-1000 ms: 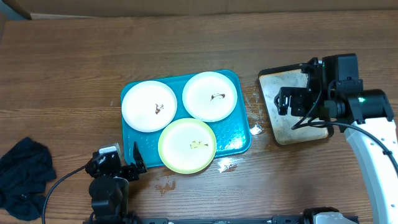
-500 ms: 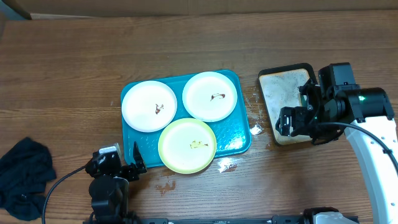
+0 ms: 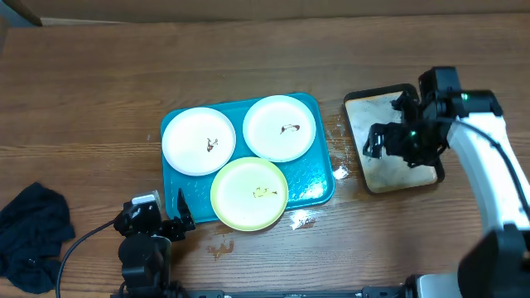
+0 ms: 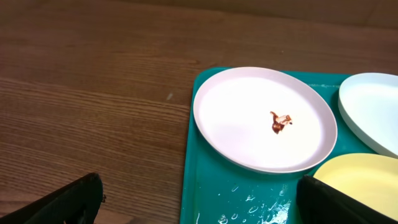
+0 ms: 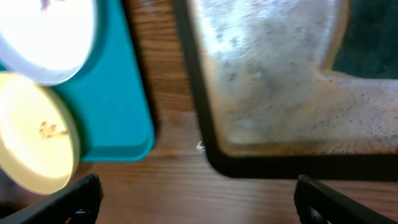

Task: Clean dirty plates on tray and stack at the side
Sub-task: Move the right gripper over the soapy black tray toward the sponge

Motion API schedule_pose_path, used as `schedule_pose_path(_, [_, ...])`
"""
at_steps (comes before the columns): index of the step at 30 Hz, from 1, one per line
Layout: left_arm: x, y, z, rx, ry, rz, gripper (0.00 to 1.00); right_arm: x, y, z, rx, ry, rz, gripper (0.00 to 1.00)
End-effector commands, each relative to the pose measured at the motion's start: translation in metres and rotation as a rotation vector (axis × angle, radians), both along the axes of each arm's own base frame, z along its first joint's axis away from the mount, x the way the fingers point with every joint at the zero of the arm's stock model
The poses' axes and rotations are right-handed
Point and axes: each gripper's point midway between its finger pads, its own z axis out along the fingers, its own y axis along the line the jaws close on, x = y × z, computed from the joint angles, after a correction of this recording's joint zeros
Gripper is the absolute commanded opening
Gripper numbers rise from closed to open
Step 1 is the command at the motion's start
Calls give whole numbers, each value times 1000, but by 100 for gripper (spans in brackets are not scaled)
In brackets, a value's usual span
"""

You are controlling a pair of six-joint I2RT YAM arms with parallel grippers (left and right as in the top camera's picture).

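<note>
- I'm seeing the tray (image 3: 319, 186), a turquoise one, sitting mid-table with three plates on it, none stacked.
- The left white plate (image 3: 199, 141) is carrying a small red-brown smear at its centre; it's showing sharp on the left wrist camera.
- The right white plate (image 3: 280, 127) is carrying a small dark smear and sitting in the far right corner of the tray.
- The yellow-green plate (image 3: 249, 194) is showing a yellowish smear and overhanging the tray's near rim. It's sitting tight against both white plates; I can't tell whether it's overlapping them.
- Water drops are lying on the tray floor and on the table (image 3: 99, 83) just off the near right corner.
- My left gripper (image 3: 159, 213) is sitting just beside the tray's near left corner, fingers spread fully and gripping nothing.
- My right gripper (image 3: 397, 141) is hanging over the black-rimmed soapy tray (image 3: 368, 112), right of the turquoise tray, fingers spread fully and carrying nothing.
- The dark green sponge (image 5: 367, 37) is lying in the soapy tray; the arm is hiding it from the overhead camera.
- A dark cloth (image 3: 29, 236) is lying bunched at the near left edge, well apart from everything.
- A brownish stain (image 3: 219, 248) is marking the wood near the yellow-green plate.
- Nothing is blocking the plates from above.
</note>
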Motion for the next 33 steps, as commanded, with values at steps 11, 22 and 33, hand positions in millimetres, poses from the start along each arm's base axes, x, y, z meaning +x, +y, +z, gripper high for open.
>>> schedule_pose_path(11, [0,-1,0,21,-1,-14,100,30,-40,111,-84,-84,-92,100])
schedule_pose_path(22, [0,-1,0,21,-1,-14,100,50,-41,108,-83,-105,-104,100])
schedule_pose_path(33, [0,-1,0,21,-1,-14,100,72,-48,97,-108,-157,-124,100])
